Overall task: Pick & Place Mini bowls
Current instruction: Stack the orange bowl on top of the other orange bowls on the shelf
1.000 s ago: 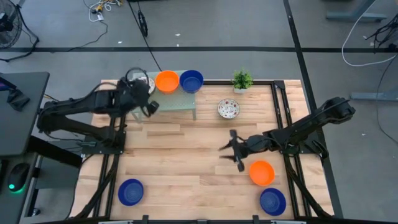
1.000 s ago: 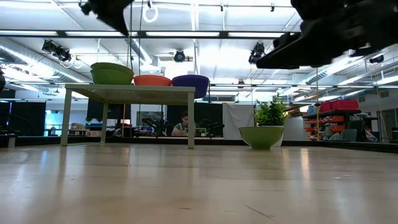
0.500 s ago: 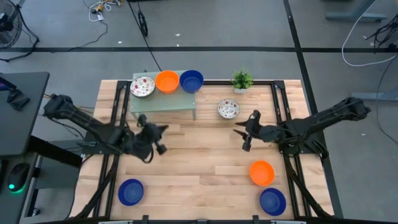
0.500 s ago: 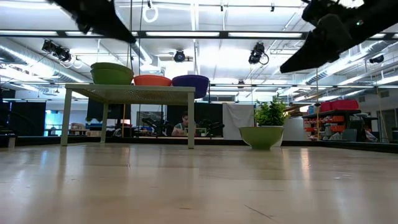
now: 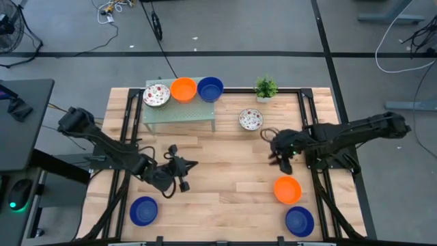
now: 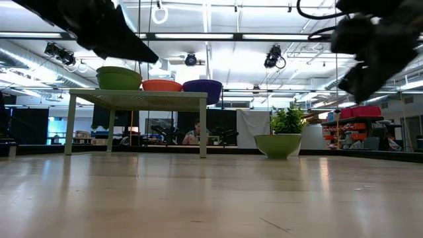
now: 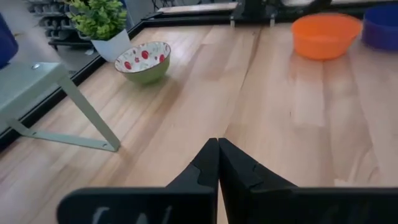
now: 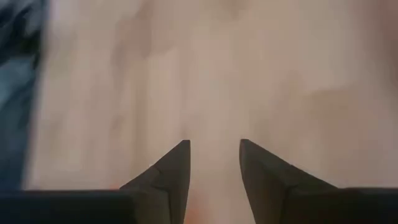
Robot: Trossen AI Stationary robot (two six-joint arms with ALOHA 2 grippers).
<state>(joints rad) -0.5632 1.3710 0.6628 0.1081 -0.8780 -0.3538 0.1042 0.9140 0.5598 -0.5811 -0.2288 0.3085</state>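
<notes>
orange bowl (image 5: 287,189) just below open r tool (image 5: 285,164).

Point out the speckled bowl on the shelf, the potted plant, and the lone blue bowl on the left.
Speckled bowl (image 5: 156,95), high view, its inside.
Plant (image 5: 265,87), high view, leaves.
Blue bowl (image 5: 143,210), high view, its centre.

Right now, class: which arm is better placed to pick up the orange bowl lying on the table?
Probably the right: its gripper, fingers open, hovers just beside the orange bowl. The left gripper is shut and across the table.
</notes>
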